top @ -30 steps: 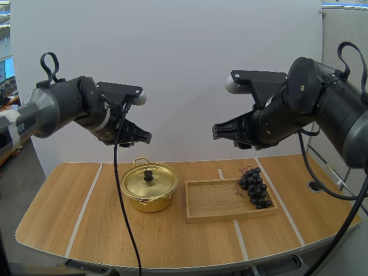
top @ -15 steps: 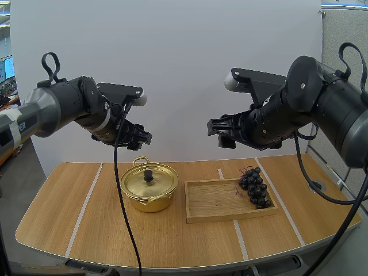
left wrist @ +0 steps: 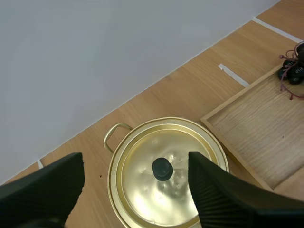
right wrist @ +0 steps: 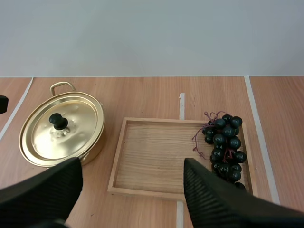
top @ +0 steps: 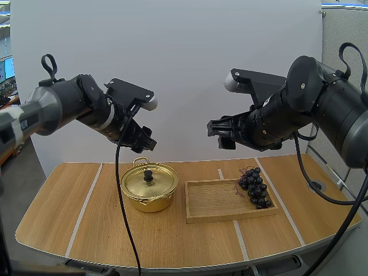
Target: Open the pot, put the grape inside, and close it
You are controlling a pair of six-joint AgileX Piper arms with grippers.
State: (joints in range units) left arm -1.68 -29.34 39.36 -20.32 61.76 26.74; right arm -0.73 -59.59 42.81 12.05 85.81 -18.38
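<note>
Left pincer apart over lidded pot | right pincer apart, grapes well below on tray

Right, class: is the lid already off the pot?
No, the lid sits squarely on the gold pot, covering its opening.

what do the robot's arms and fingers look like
Both arms are black to dark grey, built of thick rounded segments. The left arm has a white band near its wrist and a pale label strip with dark letters further back. The right arm is plain dark. The fingers are black and wedge-shaped, with ribbed inner faces.
</note>
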